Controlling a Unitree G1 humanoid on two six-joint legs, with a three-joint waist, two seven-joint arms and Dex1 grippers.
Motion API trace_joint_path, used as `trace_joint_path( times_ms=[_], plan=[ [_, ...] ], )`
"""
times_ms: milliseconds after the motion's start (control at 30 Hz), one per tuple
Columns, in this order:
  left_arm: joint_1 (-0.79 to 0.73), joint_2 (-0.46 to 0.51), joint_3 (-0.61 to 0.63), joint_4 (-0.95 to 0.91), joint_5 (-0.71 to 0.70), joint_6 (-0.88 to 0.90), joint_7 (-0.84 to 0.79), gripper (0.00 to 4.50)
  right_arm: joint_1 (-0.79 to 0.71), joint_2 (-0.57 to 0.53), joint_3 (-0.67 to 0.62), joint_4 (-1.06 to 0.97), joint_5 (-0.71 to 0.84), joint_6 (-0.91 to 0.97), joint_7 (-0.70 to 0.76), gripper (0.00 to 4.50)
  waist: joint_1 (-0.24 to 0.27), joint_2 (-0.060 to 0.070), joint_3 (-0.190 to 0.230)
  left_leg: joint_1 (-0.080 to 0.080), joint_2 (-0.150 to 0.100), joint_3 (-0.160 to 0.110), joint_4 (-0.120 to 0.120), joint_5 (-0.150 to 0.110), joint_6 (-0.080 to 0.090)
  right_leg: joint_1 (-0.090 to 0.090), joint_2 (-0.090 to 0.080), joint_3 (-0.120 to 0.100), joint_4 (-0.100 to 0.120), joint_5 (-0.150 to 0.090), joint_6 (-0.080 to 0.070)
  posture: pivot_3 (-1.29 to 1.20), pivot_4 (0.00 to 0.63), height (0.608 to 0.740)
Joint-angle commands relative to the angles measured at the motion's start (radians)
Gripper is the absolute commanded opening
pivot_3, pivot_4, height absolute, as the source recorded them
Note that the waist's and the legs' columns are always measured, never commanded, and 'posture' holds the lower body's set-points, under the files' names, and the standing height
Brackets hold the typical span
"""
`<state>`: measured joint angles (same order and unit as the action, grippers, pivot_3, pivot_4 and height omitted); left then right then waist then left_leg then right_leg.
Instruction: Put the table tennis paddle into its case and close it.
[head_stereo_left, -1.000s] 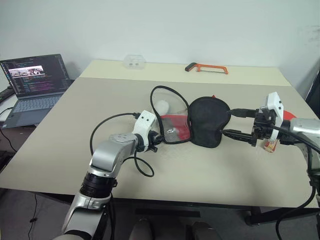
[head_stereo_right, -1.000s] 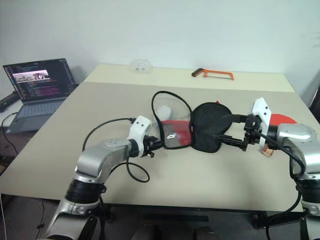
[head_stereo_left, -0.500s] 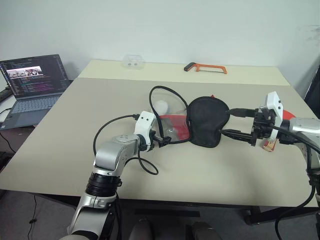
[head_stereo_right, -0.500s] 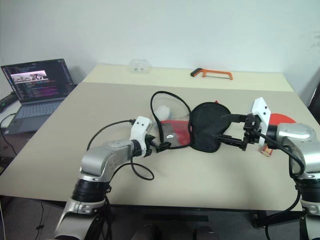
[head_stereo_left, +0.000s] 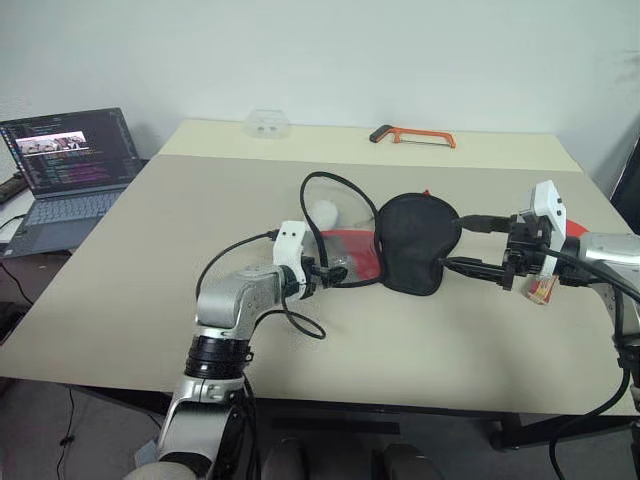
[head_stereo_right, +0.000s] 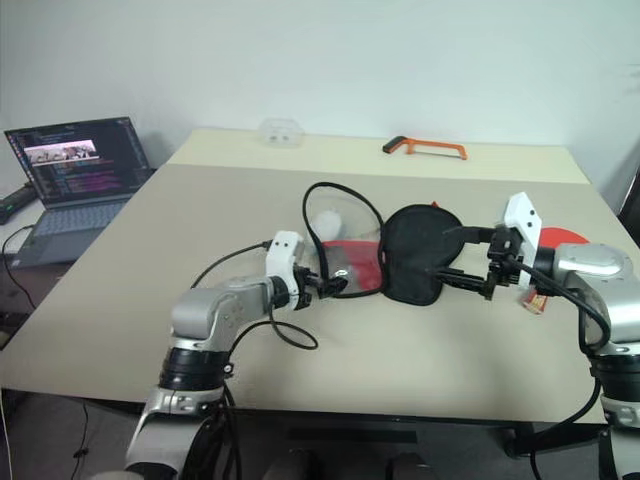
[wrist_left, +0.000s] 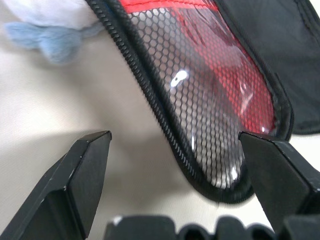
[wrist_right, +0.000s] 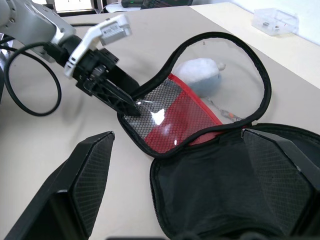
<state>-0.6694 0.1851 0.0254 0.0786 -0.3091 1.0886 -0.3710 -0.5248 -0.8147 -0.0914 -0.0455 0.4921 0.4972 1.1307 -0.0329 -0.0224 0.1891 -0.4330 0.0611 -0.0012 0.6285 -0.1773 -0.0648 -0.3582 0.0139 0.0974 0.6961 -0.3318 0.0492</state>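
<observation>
The case lies unzipped on the table, its black half (head_stereo_left: 415, 240) spread beside the red half with the mesh pocket (head_stereo_left: 350, 255). My left gripper (head_stereo_left: 325, 272) is open, its fingers wide apart on either side of the mesh half's narrow end (wrist_left: 215, 125), holding nothing. At the black half's right edge my right gripper (head_stereo_left: 455, 243) is open too, and the case shows between its fingers (wrist_right: 90, 175). The table tennis paddle (head_stereo_right: 568, 240) lies on the table behind my right wrist, mostly hidden, with its wooden handle (head_stereo_left: 541, 290) poking out below.
A whitish wad (head_stereo_left: 322, 212) sits inside the loop of zipper edging. An orange hacksaw (head_stereo_left: 415, 135) and a clear plastic box (head_stereo_left: 267, 123) lie at the table's far edge. A laptop (head_stereo_left: 65, 165) stands off the table's left side.
My left gripper's fingers have spread from partly closed to wide open at the case's narrow end, and the left elbow swung inward. The right arm has kept still.
</observation>
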Motion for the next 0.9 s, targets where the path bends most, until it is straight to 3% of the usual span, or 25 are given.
trace_joint_path(
  times_ms=[33,400,900],
  plan=[
    [-0.049,-0.042,-0.007,0.039,0.011,-0.062,0.032,3.86,-0.024,-0.009,-0.005,-0.017,0.003,-0.001,0.003,4.5,0.0,0.0,0.0,0.0,0.0,0.0,0.0,0.0,0.0,0.0,0.0,0.0,0.0,0.0,0.0,0.0,0.15,0.74],
    [-0.137,-0.119,0.024,0.197,0.036,-0.189,0.113,0.04,-0.008,-0.024,-0.016,-0.031,0.008,0.006,-0.002,4.5,0.0,0.0,0.0,0.0,0.0,0.0,-0.001,0.0,0.0,0.0,0.0,0.0,-0.001,0.0,0.0,0.0,0.15,0.74],
    [-0.338,-0.111,0.016,0.564,0.094,-0.424,0.064,0.04,-0.006,-0.023,-0.013,-0.04,0.007,0.017,-0.005,4.5,0.0,-0.001,0.0,-0.001,-0.001,0.0,-0.002,0.0,0.0,0.0,0.0,0.0,-0.004,0.0,0.001,0.0,0.15,0.74]
  ],
)
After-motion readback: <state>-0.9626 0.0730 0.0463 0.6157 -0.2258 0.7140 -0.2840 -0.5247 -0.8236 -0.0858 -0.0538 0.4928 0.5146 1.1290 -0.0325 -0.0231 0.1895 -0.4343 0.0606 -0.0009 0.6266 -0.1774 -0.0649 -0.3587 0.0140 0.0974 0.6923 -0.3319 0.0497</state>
